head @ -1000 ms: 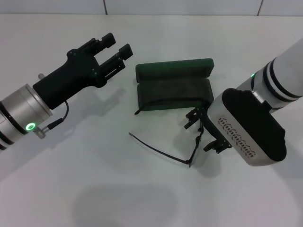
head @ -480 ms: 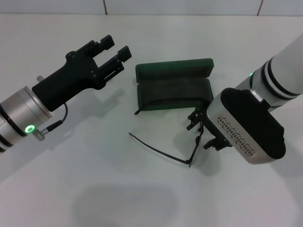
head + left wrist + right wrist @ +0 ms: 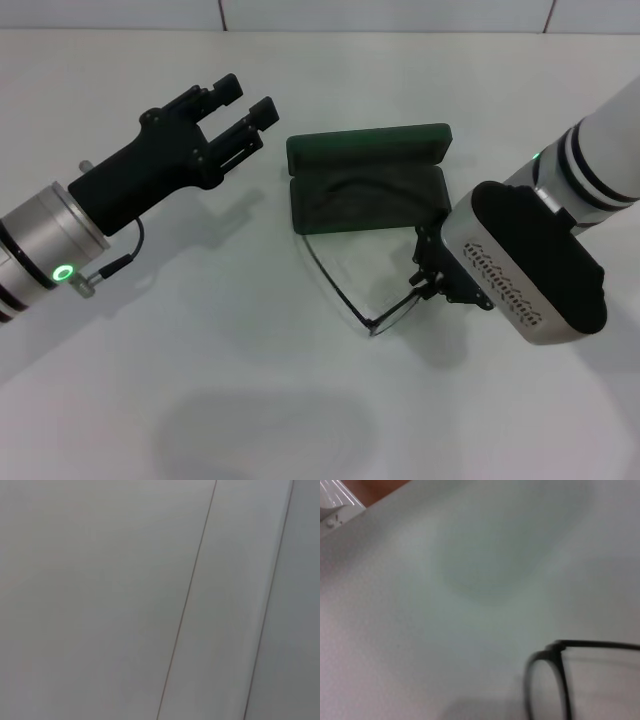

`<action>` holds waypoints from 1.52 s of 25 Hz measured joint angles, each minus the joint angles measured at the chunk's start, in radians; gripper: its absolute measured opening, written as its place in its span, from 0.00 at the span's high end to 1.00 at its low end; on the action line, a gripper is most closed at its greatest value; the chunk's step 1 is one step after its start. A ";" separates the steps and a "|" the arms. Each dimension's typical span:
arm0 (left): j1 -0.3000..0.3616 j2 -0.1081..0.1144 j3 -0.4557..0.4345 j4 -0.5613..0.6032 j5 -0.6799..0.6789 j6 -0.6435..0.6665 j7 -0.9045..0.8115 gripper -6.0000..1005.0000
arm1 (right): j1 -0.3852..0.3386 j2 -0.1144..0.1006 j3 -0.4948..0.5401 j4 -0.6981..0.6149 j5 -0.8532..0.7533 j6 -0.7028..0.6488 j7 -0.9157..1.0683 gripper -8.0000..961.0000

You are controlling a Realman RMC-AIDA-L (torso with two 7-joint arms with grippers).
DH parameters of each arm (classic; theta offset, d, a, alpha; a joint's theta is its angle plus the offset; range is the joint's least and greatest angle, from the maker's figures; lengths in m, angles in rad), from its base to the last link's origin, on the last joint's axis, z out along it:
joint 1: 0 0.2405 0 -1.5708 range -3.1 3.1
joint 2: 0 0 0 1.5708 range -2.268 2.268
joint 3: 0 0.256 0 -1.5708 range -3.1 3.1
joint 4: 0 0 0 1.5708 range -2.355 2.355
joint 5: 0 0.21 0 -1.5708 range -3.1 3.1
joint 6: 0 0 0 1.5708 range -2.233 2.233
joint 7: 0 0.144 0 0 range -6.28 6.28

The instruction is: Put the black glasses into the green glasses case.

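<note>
The green glasses case (image 3: pixel 366 146) lies open at the middle back of the table, lid up behind its dark lined tray (image 3: pixel 365 203). In the head view my right gripper (image 3: pixel 428 282) is just in front of the tray's right end, closing on the black glasses (image 3: pixel 396 312). One slim temple arm reaches back left to the tray's front left corner. The right wrist view shows one lens rim of the black glasses (image 3: pixel 544 685) with a temple above the table. My left gripper (image 3: pixel 240 106) hovers open and empty to the left of the case.
The white table (image 3: pixel 200 390) stretches in front of and around the case. A tiled wall edge (image 3: pixel 400 20) runs along the back. The left wrist view shows only pale surface with thin seams (image 3: pixel 187 600).
The glasses have swung round with the right gripper: the long temple's tip moved from the open table at the left to the case's front left corner. The left arm has barely moved.
</note>
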 joint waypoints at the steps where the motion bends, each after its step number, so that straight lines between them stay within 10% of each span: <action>1: 0.000 0.000 0.000 0.000 0.000 0.001 0.000 0.38 | -0.009 0.000 0.008 -0.012 0.000 -0.008 0.000 0.79; 20: -0.025 0.032 0.004 0.014 0.055 0.303 -0.024 0.38 | -0.345 0.000 0.393 -0.172 0.438 -0.082 -0.267 0.88; 29: -0.159 0.049 0.004 0.040 0.148 0.329 -0.258 0.38 | -0.434 0.000 0.373 0.214 1.008 -0.019 -0.794 0.87; 38: -0.288 0.047 0.005 0.045 0.264 0.242 -0.447 0.38 | -0.416 0.000 0.347 0.429 1.207 -0.026 -1.022 0.87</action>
